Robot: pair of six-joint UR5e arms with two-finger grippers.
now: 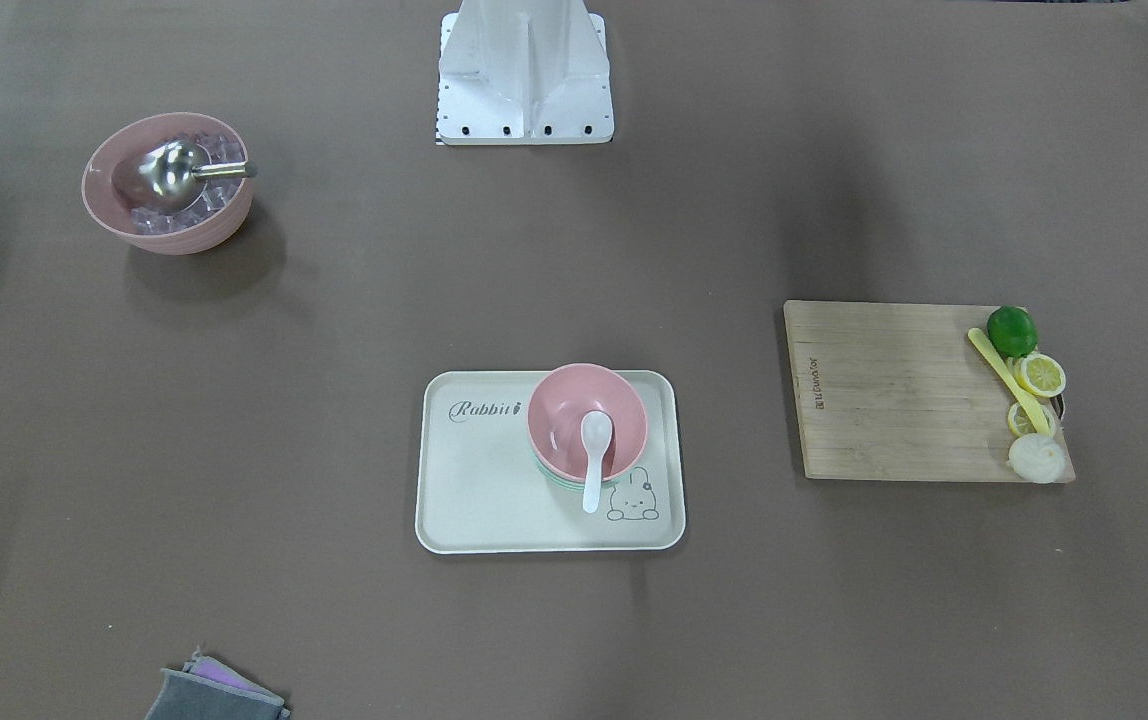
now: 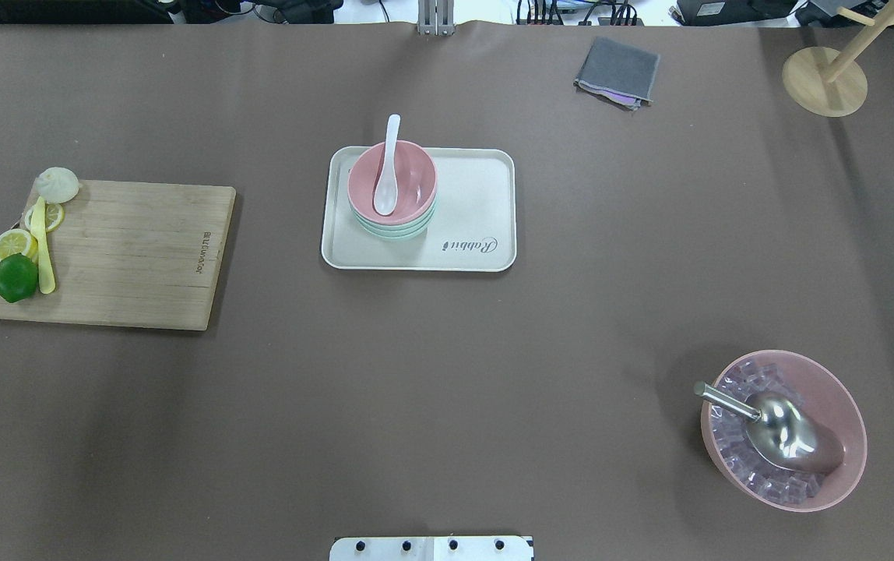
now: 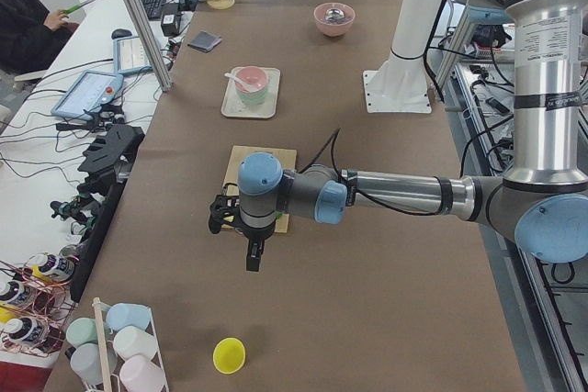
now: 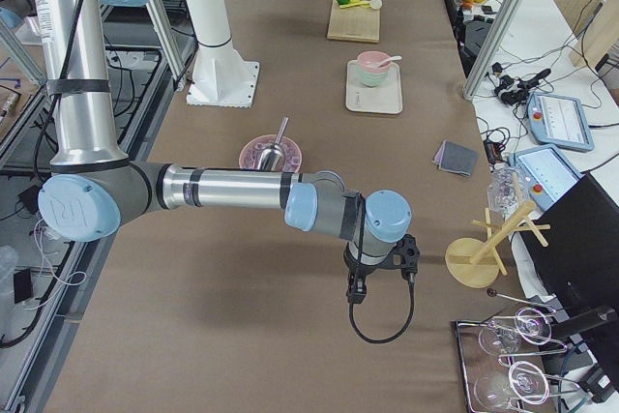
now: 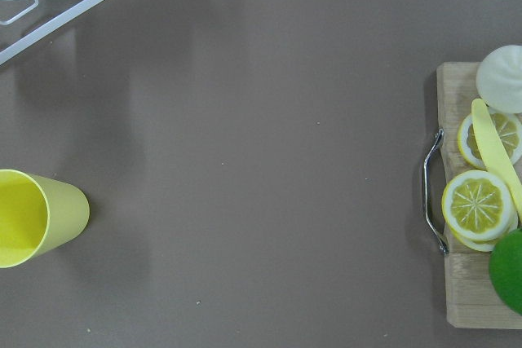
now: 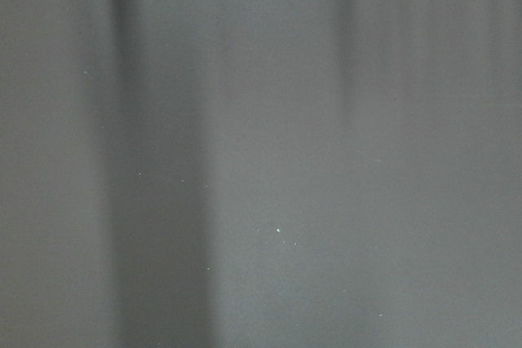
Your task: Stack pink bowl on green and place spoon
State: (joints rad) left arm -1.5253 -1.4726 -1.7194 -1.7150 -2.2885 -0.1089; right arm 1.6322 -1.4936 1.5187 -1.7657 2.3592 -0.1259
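The pink bowl (image 1: pixel 624 405) sits stacked on the green bowl (image 1: pixel 549 478) on the cream tray (image 1: pixel 474 470). The white spoon (image 1: pixel 594 455) lies in the pink bowl with its handle over the rim. The stack also shows in the overhead view, pink bowl (image 2: pixel 412 175), green bowl (image 2: pixel 392 228), spoon (image 2: pixel 387 167). My left gripper (image 3: pixel 253 259) hangs over the table beyond the cutting board, far from the tray. My right gripper (image 4: pixel 355 292) hangs over bare table, far from the tray. I cannot tell whether either is open or shut.
A wooden cutting board (image 2: pixel 128 249) holds a lime, lemon slices, a yellow knife and a bun. A large pink bowl (image 2: pixel 844 413) holds ice cubes and a metal scoop. A grey cloth (image 2: pixel 618 70), a wooden stand (image 2: pixel 825 82) and a yellow cup (image 5: pixel 33 218) stand at the edges.
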